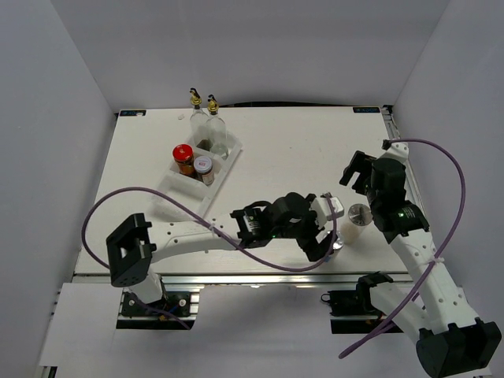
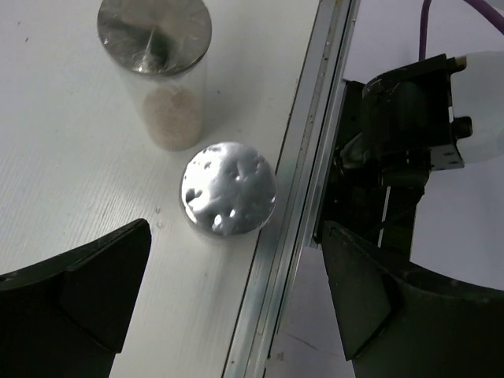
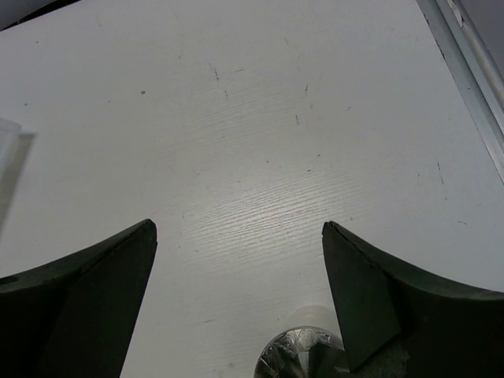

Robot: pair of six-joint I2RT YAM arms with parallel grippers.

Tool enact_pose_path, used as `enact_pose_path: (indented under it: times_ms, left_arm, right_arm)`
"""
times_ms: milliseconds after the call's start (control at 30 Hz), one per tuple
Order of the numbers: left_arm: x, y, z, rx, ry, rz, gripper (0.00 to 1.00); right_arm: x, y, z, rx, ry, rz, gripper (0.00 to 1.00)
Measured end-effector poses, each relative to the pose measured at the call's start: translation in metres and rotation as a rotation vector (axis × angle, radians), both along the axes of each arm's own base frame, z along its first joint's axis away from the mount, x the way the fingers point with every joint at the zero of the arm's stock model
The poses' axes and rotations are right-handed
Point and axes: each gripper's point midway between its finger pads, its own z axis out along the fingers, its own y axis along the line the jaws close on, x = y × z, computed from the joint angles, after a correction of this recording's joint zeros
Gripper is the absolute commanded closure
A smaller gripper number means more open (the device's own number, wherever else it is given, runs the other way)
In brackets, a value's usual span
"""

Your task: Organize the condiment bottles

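Note:
Two silver-topped shakers stand near the table's front edge. One (image 1: 358, 215) also shows in the left wrist view (image 2: 156, 35) and at the bottom of the right wrist view (image 3: 303, 356). The other shaker (image 2: 228, 189), with a dimpled top, stands right at the edge (image 1: 337, 245). My left gripper (image 2: 236, 276) is open and empty just above and short of it (image 1: 325, 236). My right gripper (image 3: 236, 260) is open and empty beyond the first shaker (image 1: 358, 169). Two glass bottles (image 1: 206, 126), a red-capped jar (image 1: 183, 155) and a silver-lidded jar (image 1: 203, 165) stand in the white tray (image 1: 185, 189).
The metal rail of the table's front edge (image 2: 295, 197) runs right beside the dimpled shaker, with the right arm's base (image 2: 402, 118) below it. The left arm's purple cable (image 1: 260, 256) loops over the front of the table.

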Motion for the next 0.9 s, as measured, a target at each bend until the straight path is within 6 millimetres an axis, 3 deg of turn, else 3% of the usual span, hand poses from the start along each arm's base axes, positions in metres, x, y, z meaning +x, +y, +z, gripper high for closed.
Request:
enact_pose_path:
  times_ms: [233,533,633,667,767,900]
  left_arm:
    - [0.003,-0.03,-0.016,0.056,-0.028,-0.017,0.02]
    - [0.024,-0.043,-0.05,0.173,-0.044,0.066,0.04]
    - [0.024,-0.041,-0.056,0.191,-0.04,0.079,0.2]
    - [0.025,-0.041,-0.056,0.193,-0.041,0.088,0.35]
    - [0.029,-0.039,-0.056,0.2,-0.055,0.116,0.66]
    - [0.044,-0.023,-0.05,0.221,-0.091,0.226,0.86]
  right_arm:
    - [-0.002,0.006,0.003,0.017,-0.026,0.042,0.11]
    - [-0.006,0.011,0.011,0.021,-0.063,0.083,0.11]
    - [-0.005,0.011,0.013,0.024,-0.079,0.085,0.11]
    - [-0.006,0.011,0.013,0.025,-0.082,0.085,0.11]
    - [-0.006,0.011,0.014,0.026,-0.087,0.085,0.11]
    - [-0.007,0.01,0.017,0.027,-0.099,0.084,0.11]
